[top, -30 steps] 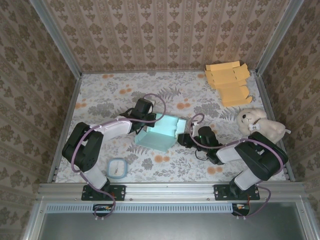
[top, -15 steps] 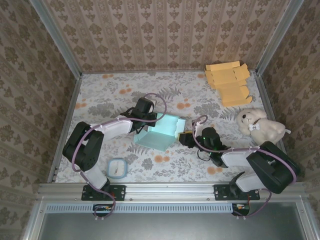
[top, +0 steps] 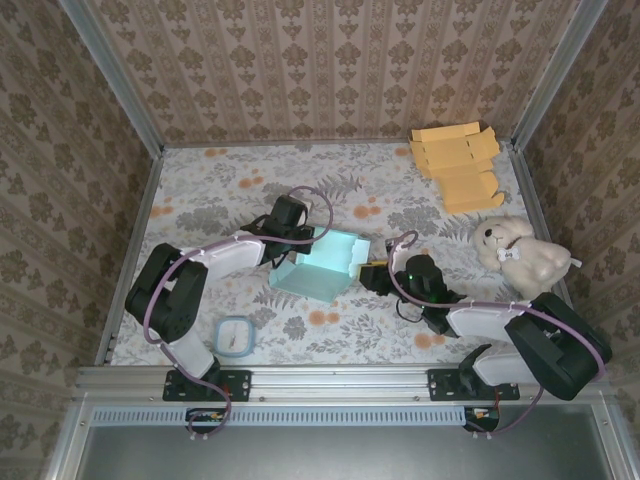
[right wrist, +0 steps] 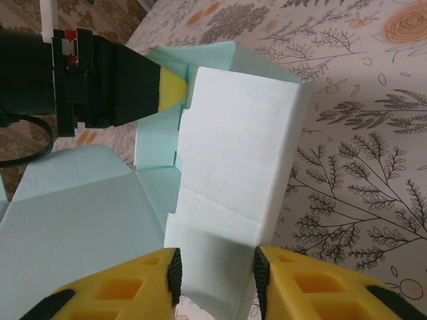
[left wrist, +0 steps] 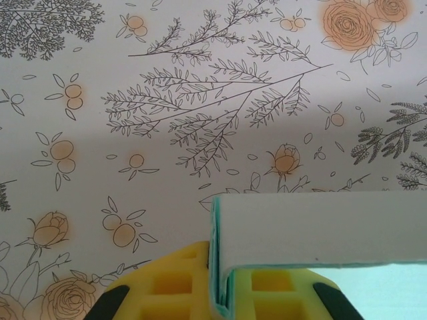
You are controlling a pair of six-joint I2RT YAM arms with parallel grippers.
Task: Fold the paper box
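Observation:
The light teal paper box [top: 322, 265] lies half folded in the middle of the floral table. My left gripper [top: 300, 240] is at the box's far left corner. In the left wrist view its yellow fingers [left wrist: 167, 283] are shut on a thin upright wall edge of the box [left wrist: 320, 230]. My right gripper [top: 373, 276] is at the box's right side. In the right wrist view it [right wrist: 215, 277] has a folded side wall of the box [right wrist: 233, 160] between its part-open black pads, and the left arm's black gripper [right wrist: 100, 77] shows behind the box.
A flat orange box blank [top: 455, 165] lies at the back right. A cream plush bear [top: 522, 250] sits behind the right arm. A small rounded-square clear lid [top: 235, 336] rests near the front left. Metal rails and patterned walls enclose the table.
The right arm's elbow has swung out to the right and lower, while its gripper stays at the box's right side. The box has not moved. The left arm has stayed put.

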